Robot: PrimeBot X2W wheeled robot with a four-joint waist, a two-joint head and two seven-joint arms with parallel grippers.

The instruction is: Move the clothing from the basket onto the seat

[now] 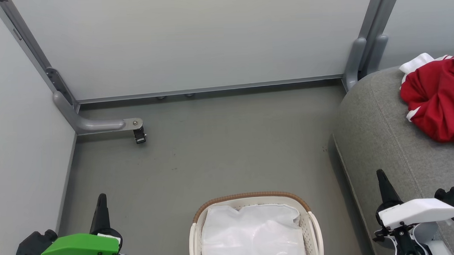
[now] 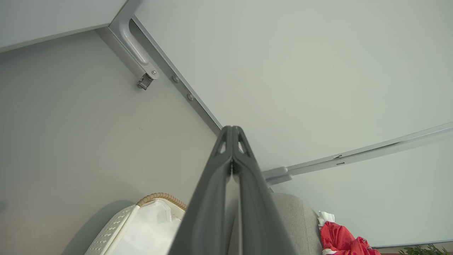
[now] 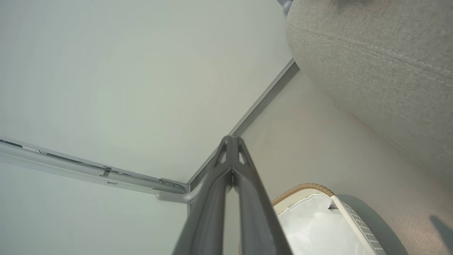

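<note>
In the head view the clothing (image 1: 437,97), a crumpled red heap with white trim, lies on the seat (image 1: 378,137) at about 2 o'clock, near the seat's far rounded corner. The basket (image 1: 252,197) stands on the grey floor (image 1: 213,154) at 6 o'clock, just beside the seat's edge, with a white glossy sheet (image 1: 253,232) lining it. The left gripper (image 1: 102,198) sits at 7 o'clock over the floor, well apart from the basket. Its jaws are pressed together tip to tip, as the left wrist view shows. The right gripper (image 1: 380,173) sits at 4 o'clock over the seat's near edge, apart from the clothing. Its jaws are likewise closed together. A small black caster (image 1: 139,135) on a grey bracket stands at 10 o'clock by the wall panel (image 1: 193,42).
</note>
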